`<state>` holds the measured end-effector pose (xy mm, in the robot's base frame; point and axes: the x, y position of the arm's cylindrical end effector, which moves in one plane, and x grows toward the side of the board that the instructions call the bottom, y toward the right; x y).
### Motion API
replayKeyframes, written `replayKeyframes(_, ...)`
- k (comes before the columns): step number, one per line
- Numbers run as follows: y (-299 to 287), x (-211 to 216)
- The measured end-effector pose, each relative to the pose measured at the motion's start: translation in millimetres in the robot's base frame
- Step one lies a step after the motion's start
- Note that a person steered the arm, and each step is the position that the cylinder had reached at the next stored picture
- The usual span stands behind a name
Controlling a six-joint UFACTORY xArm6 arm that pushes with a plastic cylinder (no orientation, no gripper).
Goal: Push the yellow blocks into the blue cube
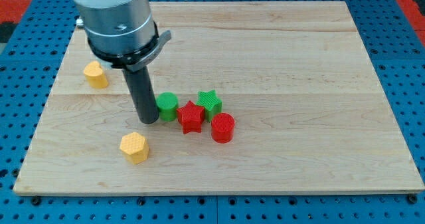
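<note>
Two yellow blocks lie on the wooden board [299,84]. One yellow block [95,74] sits at the view's left, near the board's left edge. A yellow hexagonal block [134,147] sits lower, toward the view's bottom. My tip [149,120] rests on the board just left of a green cylinder [167,106], close to or touching it, above and to the right of the yellow hexagonal block. No blue cube shows in the camera view; the arm's body hides part of the board's upper left.
A red star [190,116], a green star [210,103] and a red cylinder [223,127] cluster right of the green cylinder. The board lies on a blue perforated table [398,24].
</note>
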<state>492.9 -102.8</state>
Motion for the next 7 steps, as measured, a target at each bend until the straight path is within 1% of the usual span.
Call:
replayKeyframes(1, 18.3, 22.3)
replayKeyframes(2, 33.3, 54.4)
replayKeyframes(3, 31.1, 83.9)
replayKeyframes(4, -26.1, 83.9)
replayKeyframes(5, -94.4, 47.8)
replayKeyframes(6, -94.5, 30.4)
replayKeyframes(7, -80.9, 67.7)
